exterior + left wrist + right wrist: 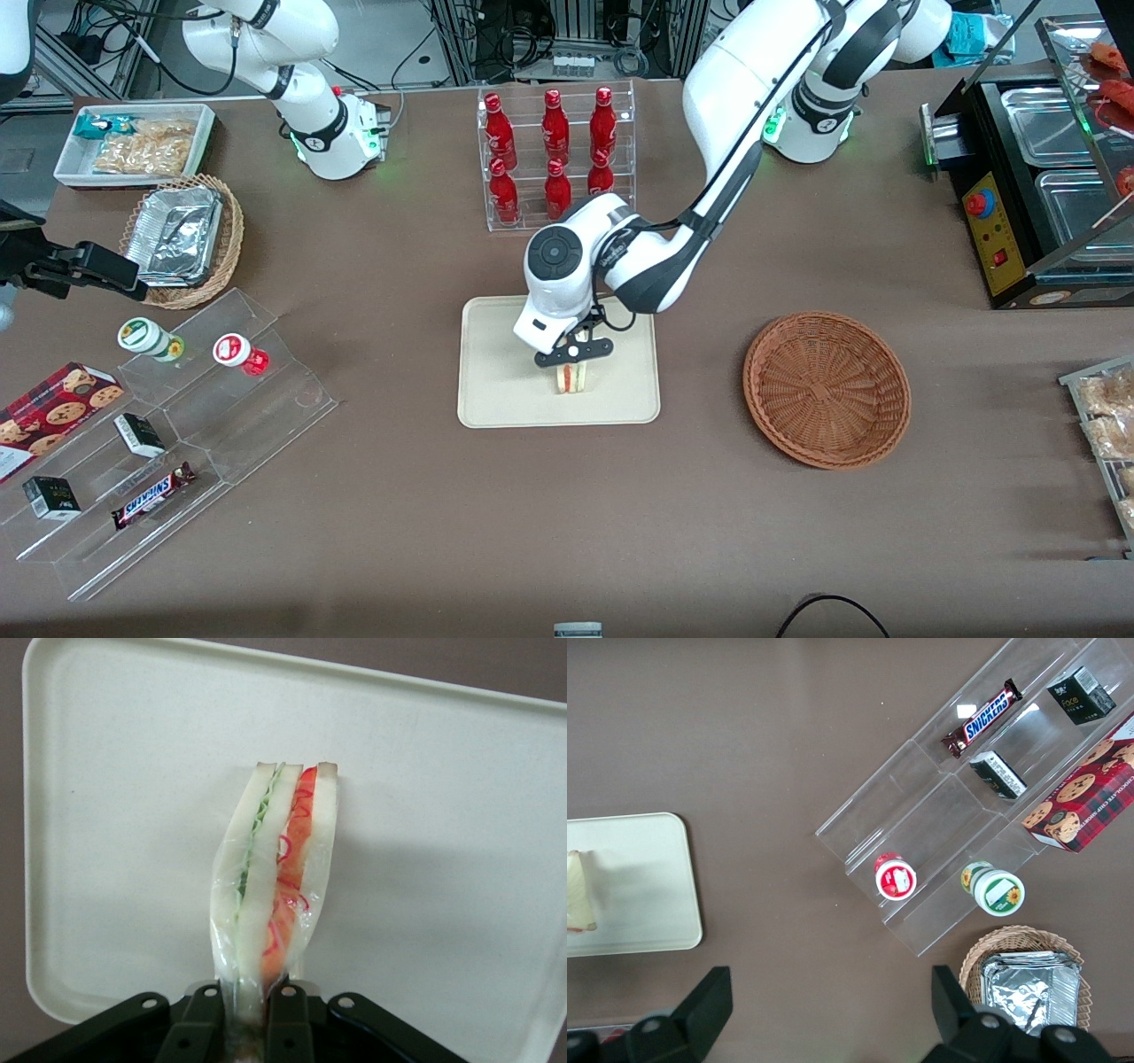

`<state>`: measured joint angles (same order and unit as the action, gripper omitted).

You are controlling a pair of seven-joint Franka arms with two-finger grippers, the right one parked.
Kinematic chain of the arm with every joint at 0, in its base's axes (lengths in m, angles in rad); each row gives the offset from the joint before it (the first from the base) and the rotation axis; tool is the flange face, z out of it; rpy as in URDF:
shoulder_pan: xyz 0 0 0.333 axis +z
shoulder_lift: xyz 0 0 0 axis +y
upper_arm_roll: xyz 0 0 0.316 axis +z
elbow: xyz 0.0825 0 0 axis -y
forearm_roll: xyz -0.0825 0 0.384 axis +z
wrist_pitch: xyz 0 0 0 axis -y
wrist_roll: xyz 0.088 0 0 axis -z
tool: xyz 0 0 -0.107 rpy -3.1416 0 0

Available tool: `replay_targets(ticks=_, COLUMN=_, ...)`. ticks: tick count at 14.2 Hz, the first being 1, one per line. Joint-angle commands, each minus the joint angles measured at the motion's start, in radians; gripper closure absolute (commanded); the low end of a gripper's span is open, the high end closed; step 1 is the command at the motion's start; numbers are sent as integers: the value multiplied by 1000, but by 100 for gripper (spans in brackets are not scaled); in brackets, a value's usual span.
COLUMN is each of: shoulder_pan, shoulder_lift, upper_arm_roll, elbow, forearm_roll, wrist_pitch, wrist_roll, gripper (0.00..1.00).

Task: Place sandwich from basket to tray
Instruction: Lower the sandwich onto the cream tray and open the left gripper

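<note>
The sandwich (572, 378) is a wrapped wedge of white bread with green and red filling (276, 870). It stands over the cream tray (496, 390), at or just above its surface, and its edge shows in the right wrist view (579, 895). My left gripper (574, 353) is directly above it, shut on the sandwich's wrapped end (246, 1014) with a black finger (202, 1028) on each side. The tray (106, 815) fills the wrist view under the sandwich. The reddish-brown basket (827, 387) lies empty beside the tray, toward the working arm's end of the table.
A clear rack of red bottles (556, 151) stands farther from the front camera than the tray. Toward the parked arm's end are a clear stepped shelf (168, 443) with snacks, a light wicker basket of foil containers (182, 239) and a white bin (133, 142). A black food warmer (1036, 186) sits at the working arm's end.
</note>
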<state>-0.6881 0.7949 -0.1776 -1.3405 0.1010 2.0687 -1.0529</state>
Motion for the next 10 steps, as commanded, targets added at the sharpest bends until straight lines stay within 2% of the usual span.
replay_targets(ticks=1, shoulder_pan=-34, shoulder_lift=38, upper_arm_roll=15, elbow=69, forearm_roll=28, wrist_pitch=-19, wrist_roll=-33, gripper=91)
replay_targets(ticks=6, shoulder_pan=-36, shoulder_lift=58, upper_arm_roll=10, elbow=84, forearm_roll=23, wrist_pitch=17, wrist_roll=-33, gripper=90)
replay_targets(ticks=7, shoulder_pan=-36, shoulder_lift=61, upper_arm_roll=10, elbow=84, forearm_roll=23, wrist_pitch=19, wrist_roll=-33, gripper=88)
replay_targets(ticks=8, shoulder_pan=-36, shoulder_lift=64, upper_arm_roll=10, elbow=84, forearm_roll=22, wrist_pitch=19, wrist_roll=-35, gripper=81)
replay_targets(ticks=9, shoulder_pan=-34, shoulder_lift=63, upper_arm_roll=10, elbow=84, forearm_roll=20, wrist_pitch=19, wrist_roll=-33, gripper=55)
replay_targets(ticks=10, shoulder_pan=-31, shoulder_lift=55, upper_arm_roll=10, elbow=80, forearm_roll=17, wrist_pitch=18, wrist_roll=-26, gripper=1)
